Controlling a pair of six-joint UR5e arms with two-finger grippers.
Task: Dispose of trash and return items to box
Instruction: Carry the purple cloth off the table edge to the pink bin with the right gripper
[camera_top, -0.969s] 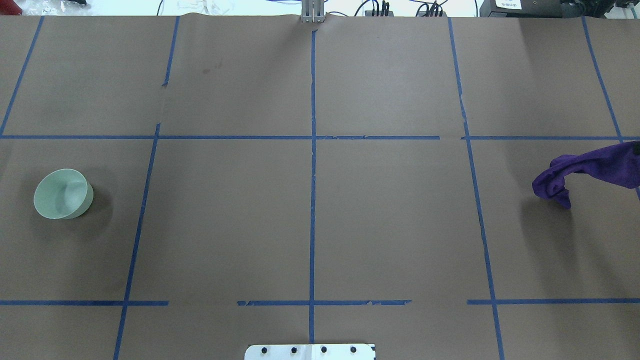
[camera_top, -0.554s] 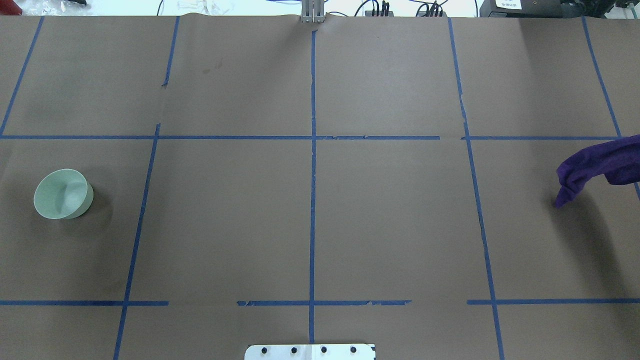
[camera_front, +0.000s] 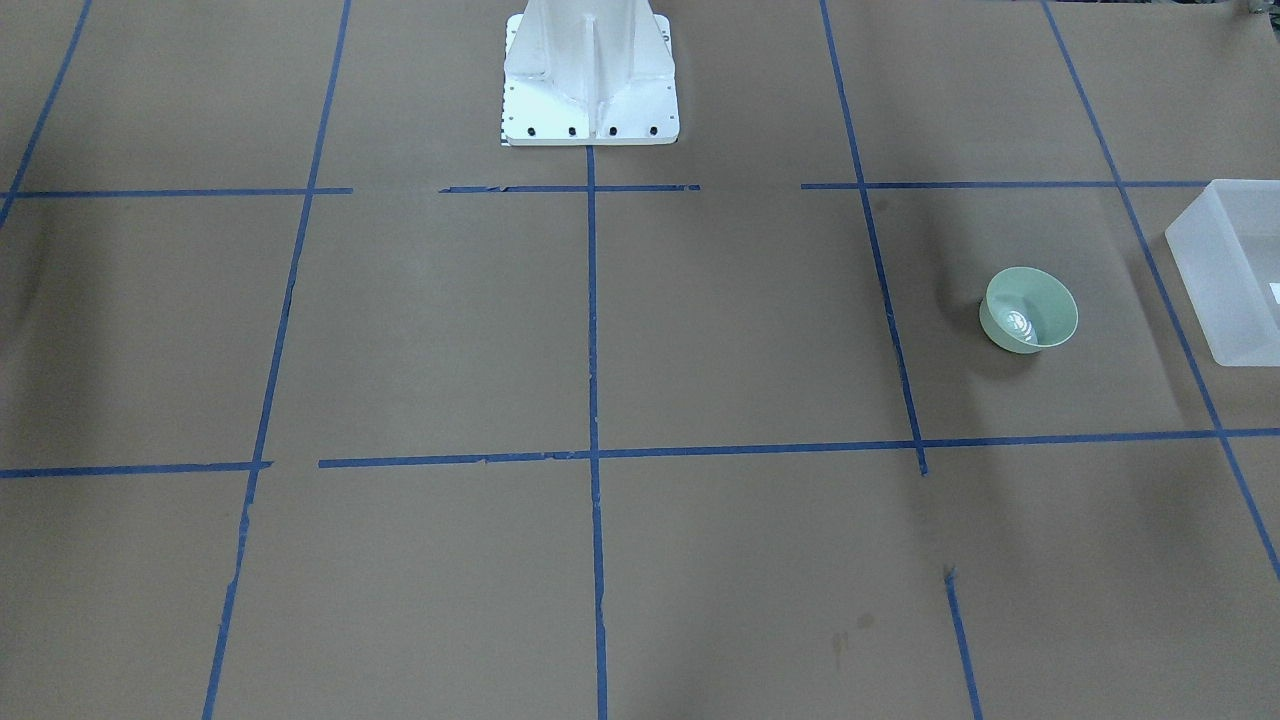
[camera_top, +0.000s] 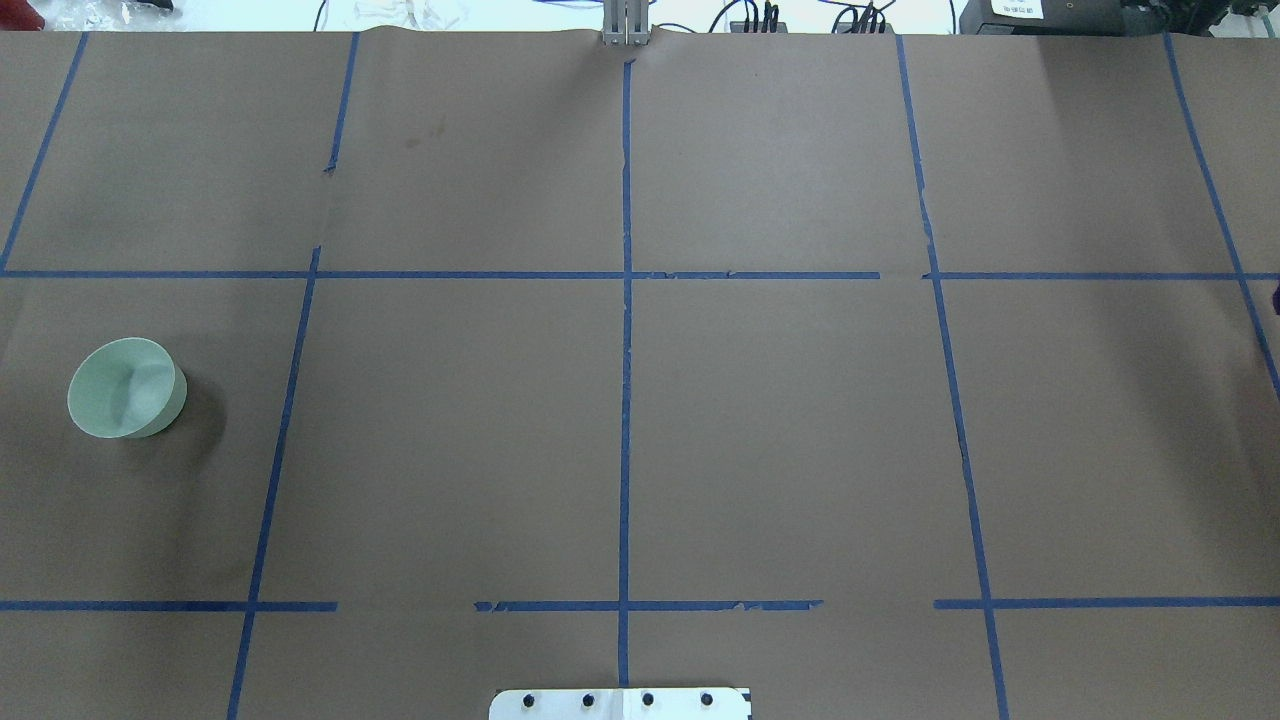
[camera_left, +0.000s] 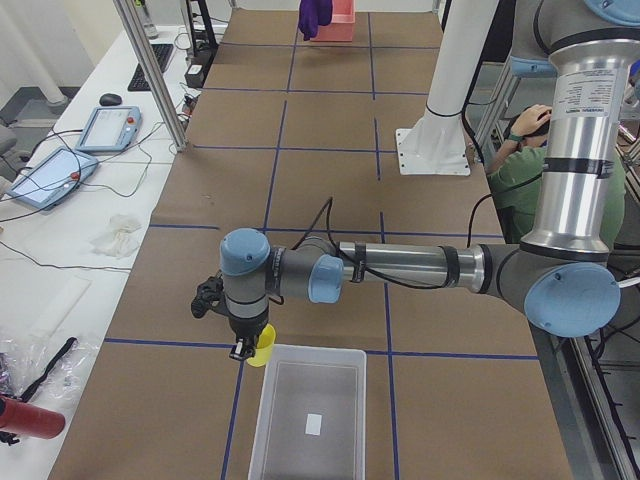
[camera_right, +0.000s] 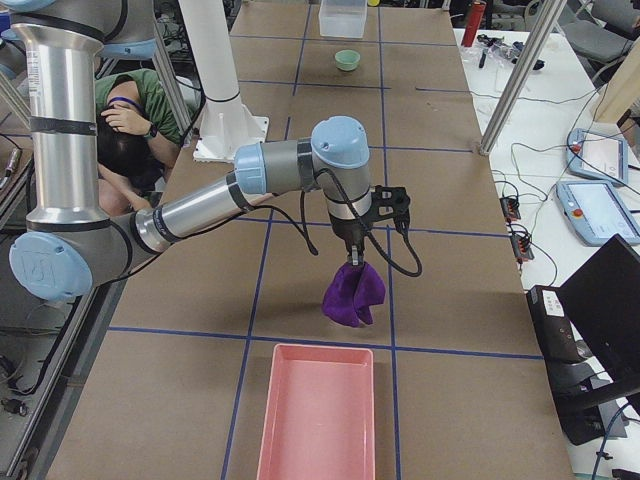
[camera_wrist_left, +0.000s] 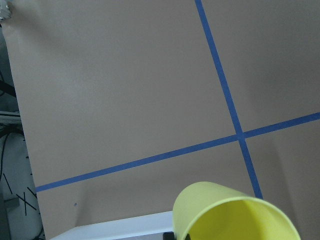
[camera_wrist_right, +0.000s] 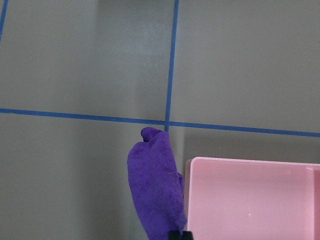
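My left gripper (camera_left: 243, 348) is shut on the yellow cup (camera_wrist_left: 235, 215) and holds it tilted just off the near corner of the frosted white box (camera_left: 268, 395); the cup also shows in the exterior left view (camera_left: 262, 345). The box's rim shows at the bottom of the left wrist view (camera_wrist_left: 115, 227). The mint-green bowl (camera_top: 125, 388) stands upright on the table, a short way from the box (camera_front: 1225, 270). My right gripper (camera_right: 355, 258) is shut on a purple cloth (camera_wrist_right: 155, 190), which hangs beside the near edge of a pink tray (camera_wrist_right: 250, 200).
The white robot pedestal (camera_front: 590, 75) stands at mid-table on the robot's side. The pink tray (camera_right: 315, 420) lies at the table's right end, the box at its left end. A seated person (camera_right: 130, 110) is behind the robot. Blue tape lines grid the brown table.
The purple cloth has moved right and left the overhead view at its right edge. The bowl has not moved.
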